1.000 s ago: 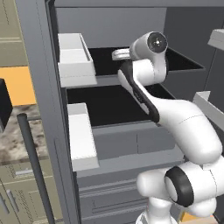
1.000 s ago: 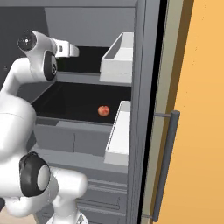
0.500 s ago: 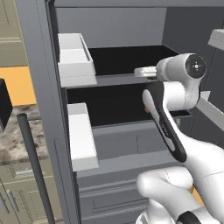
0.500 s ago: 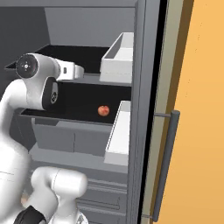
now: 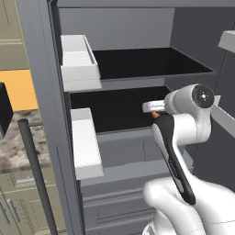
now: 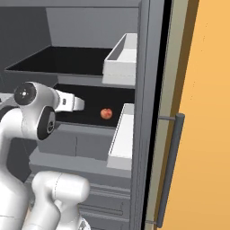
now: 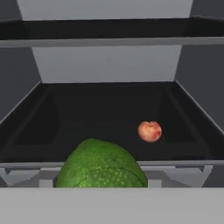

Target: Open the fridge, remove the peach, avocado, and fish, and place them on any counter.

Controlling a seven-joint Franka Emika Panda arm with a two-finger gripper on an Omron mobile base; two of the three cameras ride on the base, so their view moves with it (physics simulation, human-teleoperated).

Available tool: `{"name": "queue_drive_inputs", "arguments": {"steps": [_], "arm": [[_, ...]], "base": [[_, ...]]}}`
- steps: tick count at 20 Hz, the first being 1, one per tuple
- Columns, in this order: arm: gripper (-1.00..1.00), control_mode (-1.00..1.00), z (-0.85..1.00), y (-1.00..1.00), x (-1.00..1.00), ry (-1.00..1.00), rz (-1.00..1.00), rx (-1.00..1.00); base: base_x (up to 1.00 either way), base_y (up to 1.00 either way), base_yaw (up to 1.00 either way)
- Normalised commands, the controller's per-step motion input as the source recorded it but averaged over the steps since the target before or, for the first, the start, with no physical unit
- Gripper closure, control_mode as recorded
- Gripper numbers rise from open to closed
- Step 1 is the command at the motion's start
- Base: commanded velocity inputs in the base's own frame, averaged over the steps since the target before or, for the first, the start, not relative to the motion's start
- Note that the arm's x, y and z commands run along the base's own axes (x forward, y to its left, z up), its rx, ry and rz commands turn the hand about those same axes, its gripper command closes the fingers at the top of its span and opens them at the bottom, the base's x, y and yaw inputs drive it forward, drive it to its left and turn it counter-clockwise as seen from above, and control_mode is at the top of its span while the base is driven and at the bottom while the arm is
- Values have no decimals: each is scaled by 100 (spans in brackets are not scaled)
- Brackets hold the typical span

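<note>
The fridge [image 5: 43,82] [image 6: 148,90] stands open, with black shelves inside. The green avocado [image 7: 101,168] sits big and close at the bottom of the hand view, in front of the lower shelf's front edge, and my gripper is shut on it. My gripper [image 5: 148,108] [image 6: 80,103] points into the fridge at the level of the lower shelf. The red-orange peach [image 7: 149,131] [image 6: 106,113] lies toward the front right of that shelf, apart from the avocado. The fish is out of view. The granite counter [image 5: 11,142] shows at the left, beyond the open door.
White door bins [image 5: 78,62] [image 6: 123,56] hang on both open doors at either side of the opening. The right door's long bar handle [image 6: 168,166] juts out beside an orange wall [image 6: 206,112]. Grey drawers [image 5: 119,202] lie below the shelves.
My hand has come down from the upper shelf level to the lower shelf level and swung to the right in the left base view. The peach has stayed put.
</note>
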Motion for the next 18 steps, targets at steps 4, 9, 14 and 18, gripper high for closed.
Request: {"name": "queue_drive_inputs", "arguments": {"steps": [4, 9, 14, 18], "arm": [[100, 100, 0, 0, 0, 0, 0, 0], [100, 100, 0, 0, 0, 0, 0, 0], [100, 100, 0, 0, 0, 0, 0, 0], [100, 100, 0, 0, 0, 0, 0, 0]], "base": [[-90, 0, 0], [-100, 0, -2], [-100, 35, -1], [-100, 100, 0]]}}
